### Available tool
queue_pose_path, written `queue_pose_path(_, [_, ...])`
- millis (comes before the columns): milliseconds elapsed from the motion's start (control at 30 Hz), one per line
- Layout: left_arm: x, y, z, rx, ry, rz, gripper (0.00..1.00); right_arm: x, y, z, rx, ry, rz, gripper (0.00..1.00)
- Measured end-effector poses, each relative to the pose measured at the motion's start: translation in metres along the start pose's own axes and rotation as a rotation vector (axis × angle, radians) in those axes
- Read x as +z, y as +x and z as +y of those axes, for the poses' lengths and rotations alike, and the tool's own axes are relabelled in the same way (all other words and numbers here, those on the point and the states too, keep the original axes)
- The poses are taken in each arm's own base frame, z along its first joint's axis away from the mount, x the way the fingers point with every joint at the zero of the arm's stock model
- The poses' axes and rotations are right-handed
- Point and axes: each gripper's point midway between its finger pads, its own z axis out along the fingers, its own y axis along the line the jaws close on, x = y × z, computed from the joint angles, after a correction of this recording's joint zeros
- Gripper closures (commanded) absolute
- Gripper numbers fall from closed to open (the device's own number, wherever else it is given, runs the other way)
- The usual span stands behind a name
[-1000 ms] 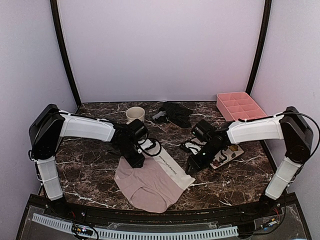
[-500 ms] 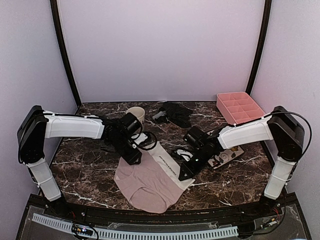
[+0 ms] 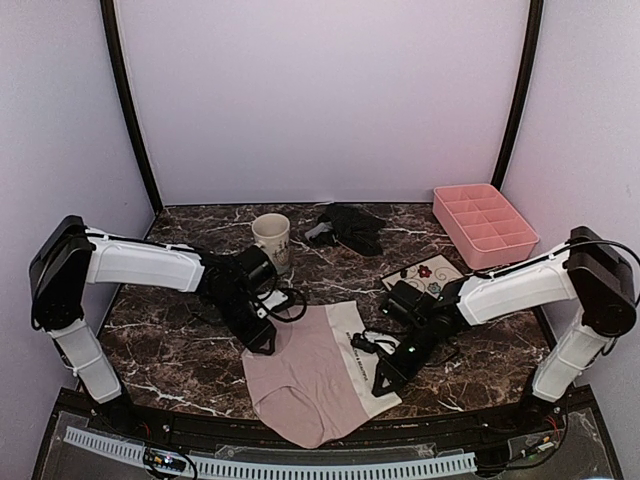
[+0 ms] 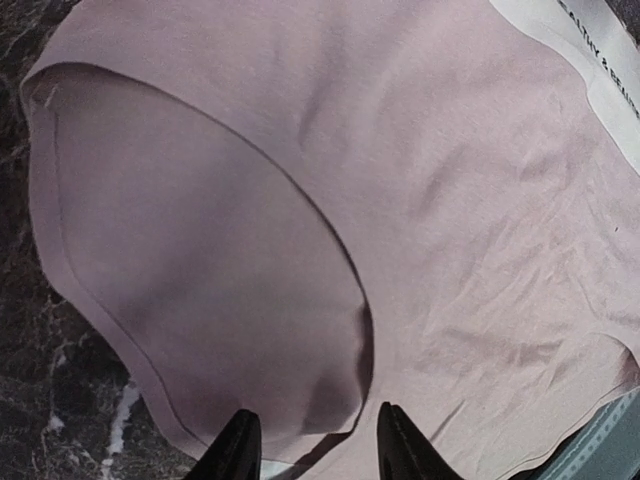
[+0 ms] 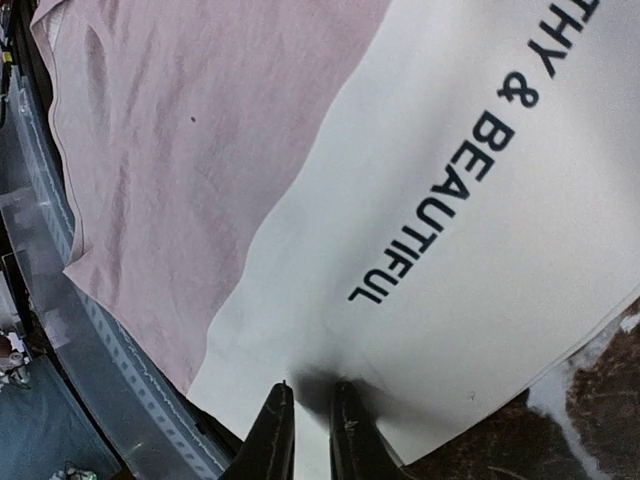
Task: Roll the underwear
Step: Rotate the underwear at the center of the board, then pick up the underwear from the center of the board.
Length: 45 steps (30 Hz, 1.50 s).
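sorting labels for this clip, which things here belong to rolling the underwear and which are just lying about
Part of the job:
- pink underwear, spread flat at the near edge
- black underwear, bunched at the back

Just lying about:
- mug
- pink divided tray
- flowered plate

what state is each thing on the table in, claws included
pink underwear: spread flat, white waistband on its right, not rolled
black underwear: crumpled at the back
mug: upright
pink tray: compartments look empty
plate: lying flat, partly behind the right arm
left claw: open over the pink underwear's left edge
right claw: shut on the pink underwear's waistband
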Motion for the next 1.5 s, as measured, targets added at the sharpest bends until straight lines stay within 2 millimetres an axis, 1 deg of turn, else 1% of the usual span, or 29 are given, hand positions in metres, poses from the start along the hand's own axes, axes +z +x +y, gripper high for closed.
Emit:
queue_pose_path(100, [0.007, 0.000, -0.006, 0.017, 0.012, 0.011, 0.60, -0.002, 0.003, 0.001, 0.028, 0.005, 0.008, 0.81])
queue_pose_path(167, [0.015, -0.003, -0.007, 0.026, 0.008, 0.032, 0.62, -0.008, 0.001, 0.001, 0.043, 0.013, -0.003, 0.79])
queue_pose_path(233, [0.017, -0.015, -0.005, 0.040, -0.001, 0.022, 0.62, -0.016, -0.006, 0.002, 0.047, 0.019, -0.035, 0.76])
queue_pose_path(300, [0.020, -0.029, -0.003, 0.060, -0.010, 0.009, 0.63, -0.030, -0.019, 0.003, 0.048, 0.021, -0.092, 0.73])
queue_pose_path(367, [0.022, -0.045, -0.001, 0.087, -0.017, -0.011, 0.63, -0.048, -0.035, -0.001, 0.051, 0.033, -0.165, 0.68])
queue_pose_path(433, [0.025, -0.061, 0.003, 0.119, -0.024, -0.029, 0.64, -0.063, -0.046, -0.009, 0.065, 0.049, -0.224, 0.65])
queue_pose_path(467, [0.026, -0.070, 0.005, 0.136, -0.028, -0.039, 0.64, -0.066, -0.049, -0.011, 0.060, 0.058, -0.239, 0.64])
queue_pose_path(500, [0.027, -0.076, 0.006, 0.153, -0.032, -0.047, 0.64, -0.078, -0.056, -0.020, 0.083, 0.070, -0.279, 0.63])
queue_pose_path(567, [0.028, -0.089, 0.009, 0.195, -0.042, -0.064, 0.65, -0.092, -0.066, -0.034, 0.101, 0.099, -0.327, 0.62])
queue_pose_path(700, [0.027, -0.093, 0.016, 0.230, -0.043, -0.070, 0.62, -0.109, -0.083, -0.053, 0.099, 0.151, -0.378, 0.61])
queue_pose_path(767, [0.024, -0.090, 0.023, 0.234, -0.039, -0.081, 0.60, -0.115, -0.097, -0.062, 0.082, 0.175, -0.390, 0.61])
queue_pose_path(833, [0.016, -0.082, 0.030, 0.220, -0.033, -0.085, 0.57, -0.115, -0.113, -0.072, 0.062, 0.199, -0.388, 0.61])
queue_pose_path(900, [0.004, -0.079, 0.034, 0.208, -0.028, -0.107, 0.55, -0.112, -0.126, -0.081, 0.043, 0.218, -0.378, 0.61])
queue_pose_path(1000, [-0.020, -0.091, 0.038, 0.189, -0.007, -0.186, 0.51, -0.103, -0.146, -0.097, 0.009, 0.249, -0.347, 0.62])
queue_pose_path(1100, [-0.033, -0.100, 0.036, 0.177, 0.020, -0.237, 0.47, -0.097, -0.160, -0.112, -0.014, 0.290, -0.317, 0.61])
queue_pose_path(1167, [-0.034, -0.103, 0.034, 0.171, 0.040, -0.250, 0.45, -0.096, -0.168, -0.121, -0.027, 0.318, -0.300, 0.61])
queue_pose_path(1367, [-0.035, -0.105, 0.030, 0.159, 0.067, -0.261, 0.43, -0.102, -0.182, -0.142, -0.051, 0.377, -0.275, 0.60])
queue_pose_path(1500, [-0.032, -0.108, 0.036, 0.142, 0.043, -0.256, 0.45, -0.095, -0.180, -0.153, -0.054, 0.372, -0.245, 0.61])
